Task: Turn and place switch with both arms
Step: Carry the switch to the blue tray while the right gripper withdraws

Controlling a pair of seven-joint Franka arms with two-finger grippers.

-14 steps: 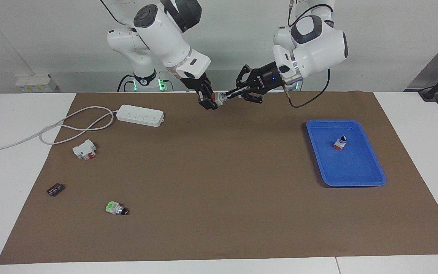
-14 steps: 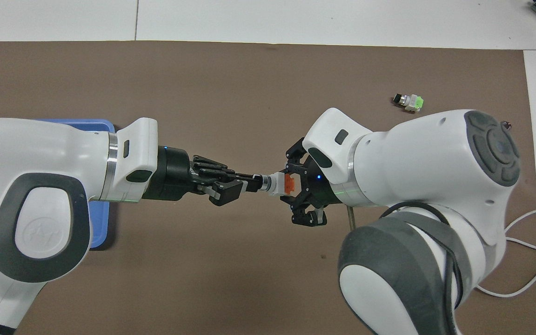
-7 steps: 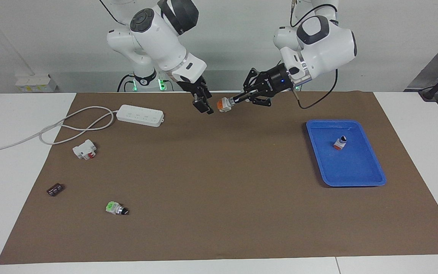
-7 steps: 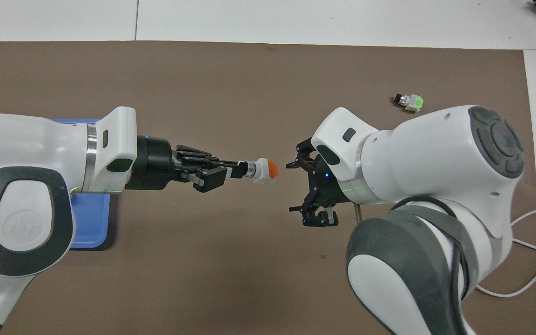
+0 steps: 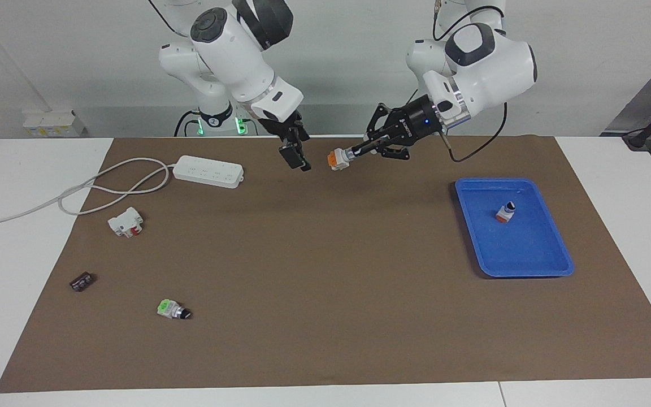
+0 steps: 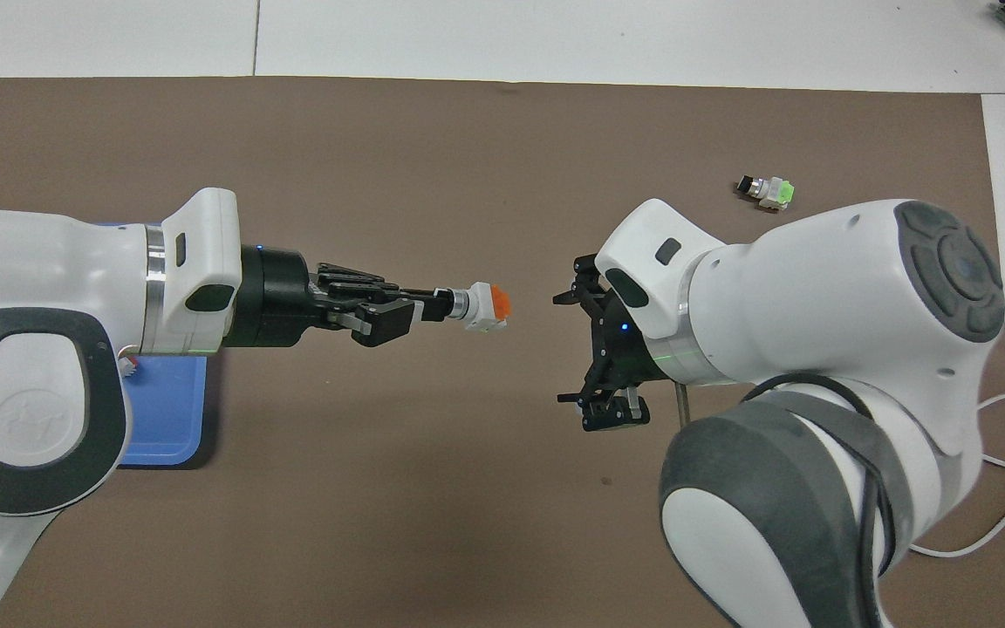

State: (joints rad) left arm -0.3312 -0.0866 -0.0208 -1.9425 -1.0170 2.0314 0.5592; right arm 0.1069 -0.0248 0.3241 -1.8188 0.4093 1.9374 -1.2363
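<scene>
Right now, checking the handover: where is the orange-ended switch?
In the facing view, the switch is held in the air by the left gripper over the mat, apart from the open right gripper.

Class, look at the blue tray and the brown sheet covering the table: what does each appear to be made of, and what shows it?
Blue tray: probably moulded plastic, smooth, slightly glossy; uniform colour, rounded corners, raised rim. Brown sheet: likely paper or thin card, matte; flat, no shine, cleanly cut edges over the white table.

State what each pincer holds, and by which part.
Left pincer: the small orange-ended, silvery-white switch, gripped by its black knob tip, up in the air. Right pincer: open, nothing held.
</scene>
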